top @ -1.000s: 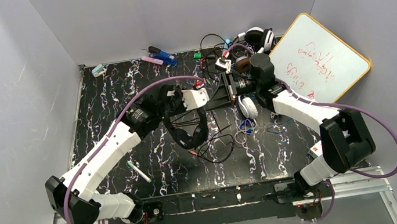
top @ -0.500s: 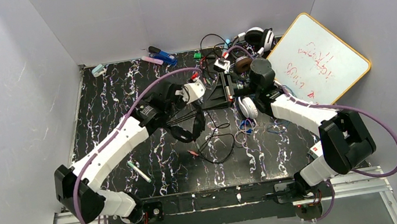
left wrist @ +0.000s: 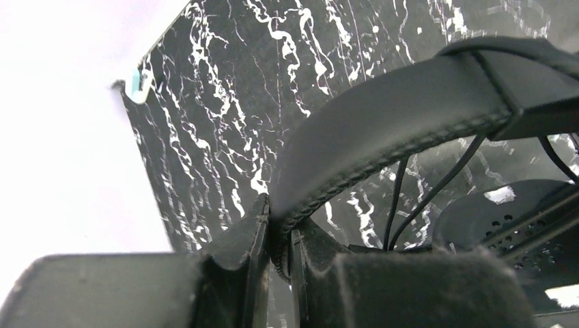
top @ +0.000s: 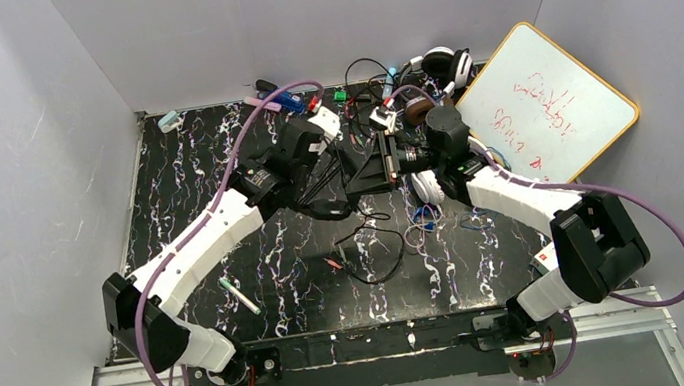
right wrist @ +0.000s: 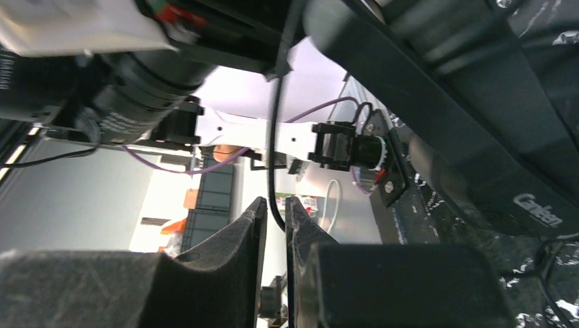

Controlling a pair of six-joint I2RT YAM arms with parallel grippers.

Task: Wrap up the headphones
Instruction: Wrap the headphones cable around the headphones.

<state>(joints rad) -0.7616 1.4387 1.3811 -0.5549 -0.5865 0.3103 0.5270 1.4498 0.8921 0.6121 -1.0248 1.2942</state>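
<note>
My left gripper (top: 337, 171) is shut on the padded headband (left wrist: 382, 130) of the black headphones (top: 327, 201) and holds them above the table's middle. One black ear cup (left wrist: 502, 219) hangs to the right in the left wrist view. My right gripper (top: 392, 158) faces it from the right, its jaws opening around the thin black cord (right wrist: 273, 171) that hangs from the black headphones (right wrist: 478, 102). The rest of the cord (top: 371, 249) lies looped on the table. A white headset (top: 428, 186) lies under the right wrist. A brown ear cup (top: 419, 111) sits behind it.
A whiteboard (top: 549, 113) leans at the right. Another headset (top: 441, 63) and tangled cables lie at the back. A blue stapler (top: 283, 100) and markers are at the back centre. A green pen (top: 239, 296) lies front left.
My left gripper has moved farther back and right with the black headphones. My right gripper has shifted left toward them and now has the cord between its fingers.
</note>
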